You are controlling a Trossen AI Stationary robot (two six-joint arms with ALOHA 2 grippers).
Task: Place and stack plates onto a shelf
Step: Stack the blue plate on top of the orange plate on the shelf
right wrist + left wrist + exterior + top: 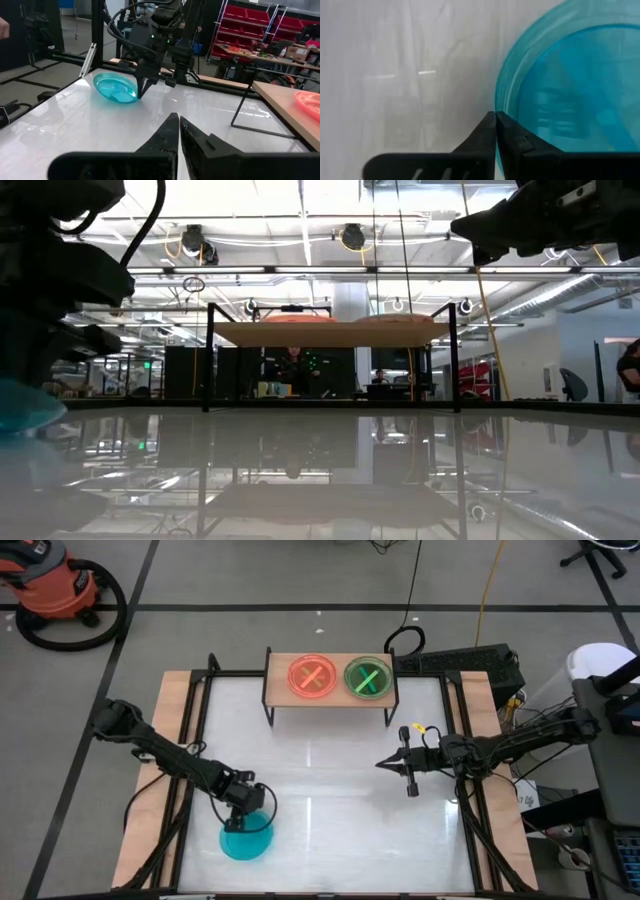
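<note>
From above, the shelf [330, 698] is seen at the far middle of the white table [330, 770], with a pink plate [313, 676] and a green plate [368, 678] lying side by side on its board. A blue plate [246, 838] is gripped by its rim in the left gripper [243, 823] at the table's near left, while the right gripper [395, 768] is held above the table's right half with its fingers pressed together on nothing. In the low view, the shelf [330, 333] is seen level at mid-distance and the blue plate [25, 405] at the left edge. In the left wrist view, the fingers [485, 140] are closed on the plate's [570, 85] rim. From the right wrist, the blue plate [116, 88] is shown tilted, one edge raised off the table, pinched by the left gripper [141, 91].
</note>
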